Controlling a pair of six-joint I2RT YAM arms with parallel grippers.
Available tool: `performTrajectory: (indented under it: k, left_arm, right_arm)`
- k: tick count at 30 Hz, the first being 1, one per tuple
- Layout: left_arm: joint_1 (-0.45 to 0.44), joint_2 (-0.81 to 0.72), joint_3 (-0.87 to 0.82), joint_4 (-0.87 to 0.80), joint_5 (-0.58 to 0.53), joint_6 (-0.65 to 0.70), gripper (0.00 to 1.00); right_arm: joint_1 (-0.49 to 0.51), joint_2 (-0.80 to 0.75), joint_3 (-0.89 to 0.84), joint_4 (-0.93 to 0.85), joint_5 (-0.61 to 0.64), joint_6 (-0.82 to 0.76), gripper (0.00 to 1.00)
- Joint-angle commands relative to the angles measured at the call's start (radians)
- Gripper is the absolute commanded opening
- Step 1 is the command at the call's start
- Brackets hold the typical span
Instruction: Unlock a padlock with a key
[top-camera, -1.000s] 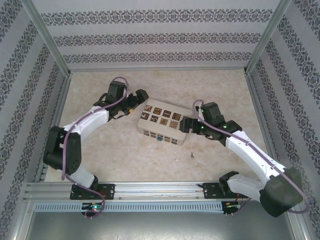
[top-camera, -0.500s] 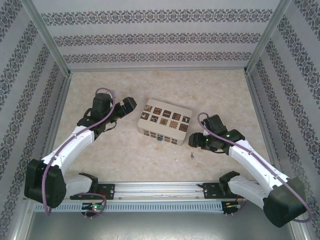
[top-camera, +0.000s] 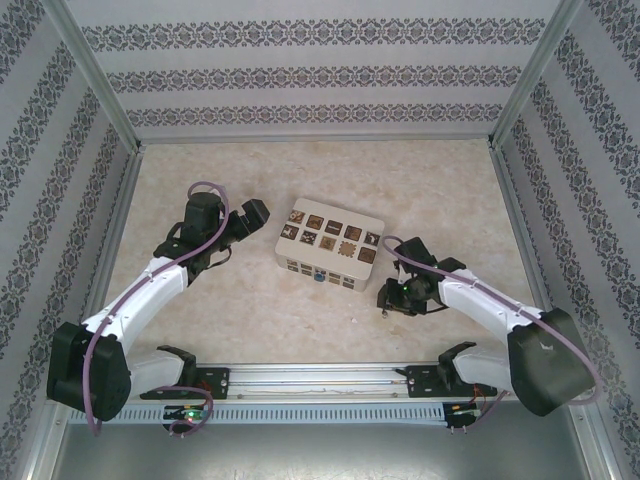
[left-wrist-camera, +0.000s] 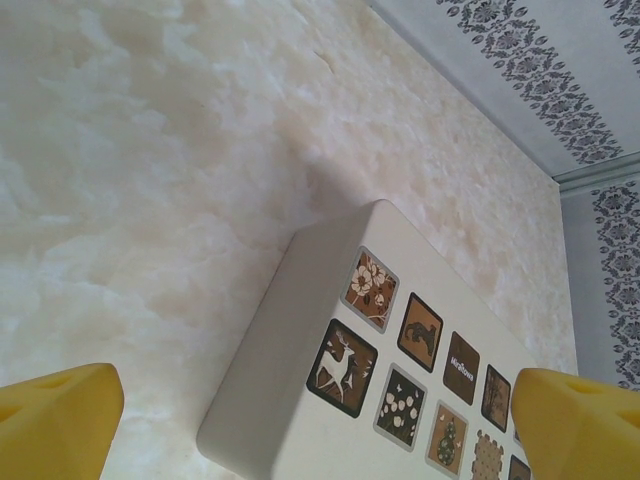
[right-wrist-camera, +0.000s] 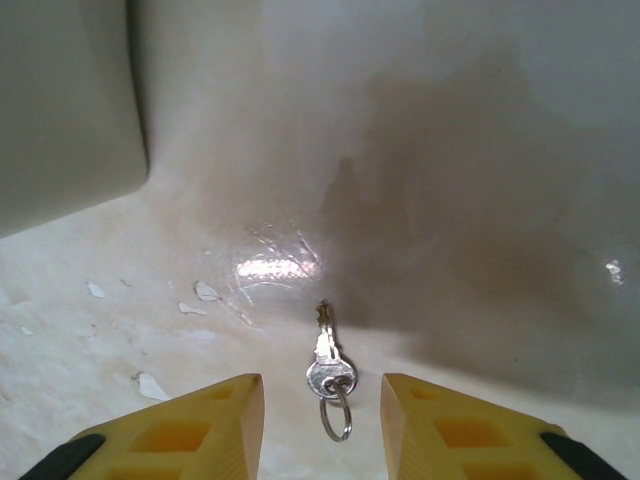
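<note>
1. The key (right-wrist-camera: 325, 352) lies flat on the table (right-wrist-camera: 520, 300), a little in front of the near right corner of the box (top-camera: 330, 245).
2. The padlock (top-camera: 318, 277), small and blue, sits against the middle of the box's near side, apart from the key.
3. The right jaws are partly open and hold nothing. One yellow fingertip (right-wrist-camera: 190, 430) stands on each side of the key's head, with a gap on both sides.
4. The left jaws are spread wide and empty, with their fingertips (left-wrist-camera: 55, 415) in the air to the left of the box.
5. In the right wrist view the key's long axis runs almost straight away from the wrist, leaning slightly. The blade points away. The round head and its wire ring (right-wrist-camera: 337, 415) are nearest the wrist. In the top view the key is a speck, too small to show which way it points.
6. To grasp well:
   - The fingertips likely need to be right down at the table, because the key is thin and flat.
   - Close across the head rather than the blade, so the blade sticks out free for the padlock.
   - Keep the key centred, or one finger may push it sideways.
   - Watch the loose ring, which could slip under a fingertip and spoil the grip.
</note>
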Motion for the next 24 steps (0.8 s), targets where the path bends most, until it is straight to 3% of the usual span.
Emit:
performTrajectory:
  k: [1,24]
  left_arm:
    - [0.014,-0.018,-0.013,0.024,-0.017,0.000,0.99]
    - [0.033,-0.016,-0.011,0.015,-0.019,-0.004,0.99]
  right_arm:
    - [0.005,0.022,-0.015,0.002,-0.023,0.014,0.35]
    - [0.023,0.136,0.025,0.003,-0.064,-0.032,0.13]
